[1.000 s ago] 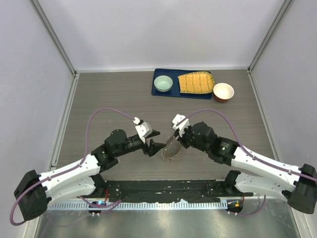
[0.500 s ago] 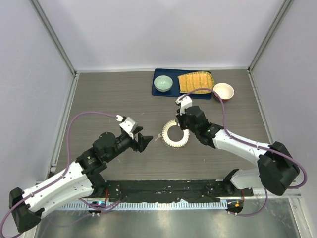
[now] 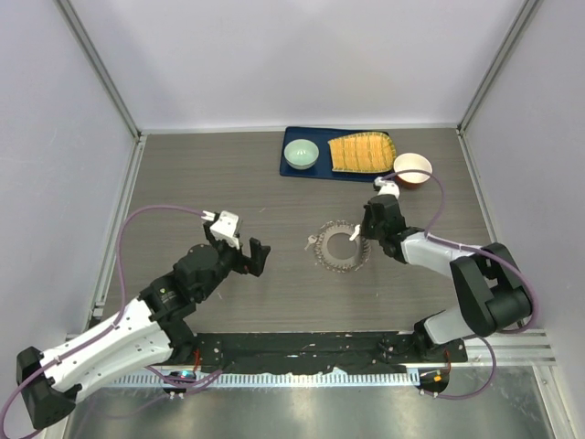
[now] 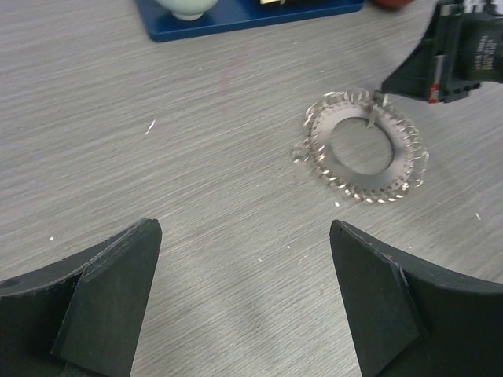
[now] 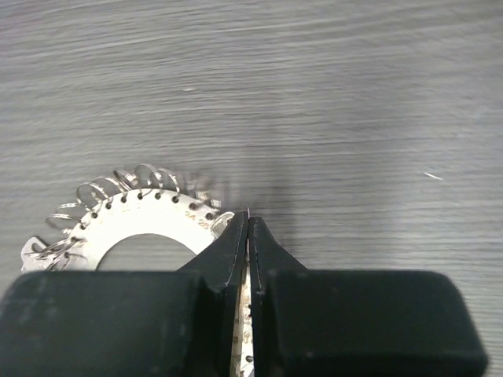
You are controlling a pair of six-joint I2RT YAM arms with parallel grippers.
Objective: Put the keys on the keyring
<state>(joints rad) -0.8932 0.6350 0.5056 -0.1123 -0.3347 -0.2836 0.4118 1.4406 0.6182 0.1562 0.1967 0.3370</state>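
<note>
The keyring [image 3: 340, 245], a grey metal disc fringed with small wire loops, lies flat on the wooden table [image 3: 228, 183]; it also shows in the left wrist view [image 4: 339, 161] and the right wrist view [image 5: 102, 224]. My right gripper [image 3: 365, 234] is shut at the ring's right rim, its tips [image 5: 248, 222] pinching a thin sliver of the fringe. A small silver piece that I take for the key [image 3: 312, 241] juts out at the ring's left edge [image 4: 300, 151]. My left gripper [image 3: 245, 252] hovers well to the left, open and holding nothing [image 4: 245, 263].
A blue tray [image 3: 290, 168] at the back holds a pale green bowl [image 3: 301, 153] and a yellow striped mat [image 3: 361, 152]. A white bowl with a red outside [image 3: 412, 169] stands right of it, close behind my right arm. Grey walls enclose three sides.
The ring, held up by my right gripper a second ago, now lies flat and has shifted right with my right gripper. My left gripper has drawn back to the left and opened wider.
</note>
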